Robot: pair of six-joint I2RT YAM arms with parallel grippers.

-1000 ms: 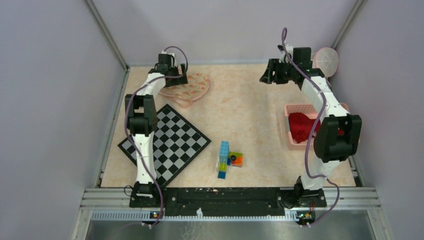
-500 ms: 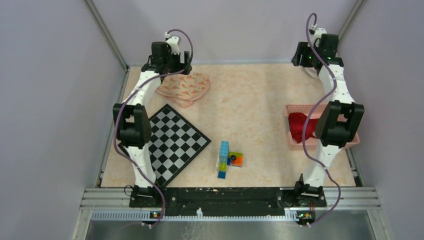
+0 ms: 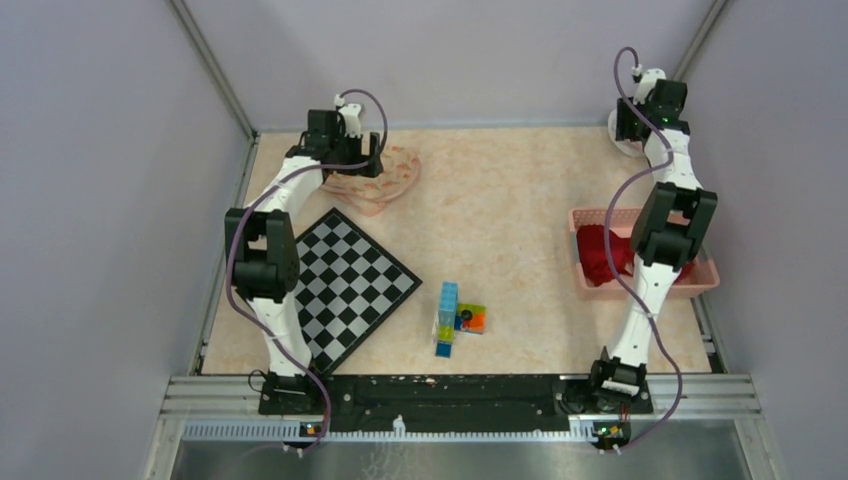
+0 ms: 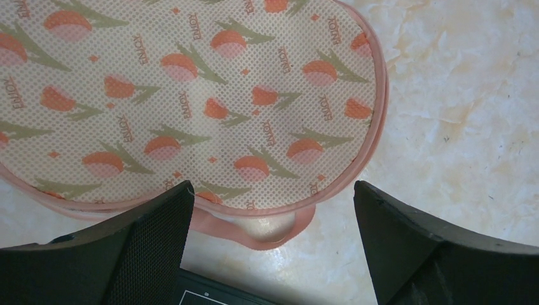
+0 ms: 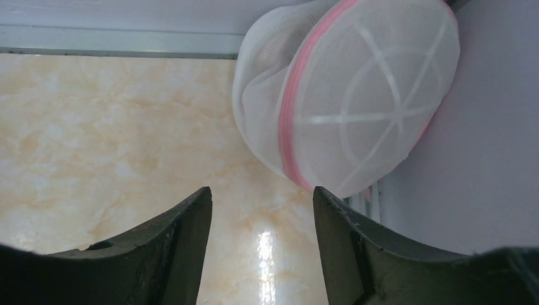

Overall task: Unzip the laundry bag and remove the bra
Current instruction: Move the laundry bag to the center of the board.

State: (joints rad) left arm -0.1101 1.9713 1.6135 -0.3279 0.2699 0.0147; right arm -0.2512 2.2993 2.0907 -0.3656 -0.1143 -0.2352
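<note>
Item: right gripper (image 5: pixel 260 203), fingers spread and empty, near white mesh laundry bag (image 5: pixel 356 95) leaning in the far right corner, bra unseen; best closes on the puller, not yet located, along pink zip band (image 5: pixel 289 127); left gripper (image 4: pixel 273 190), likewise spread, over tulip-print pouch (image 4: pixel 191 95).
</note>
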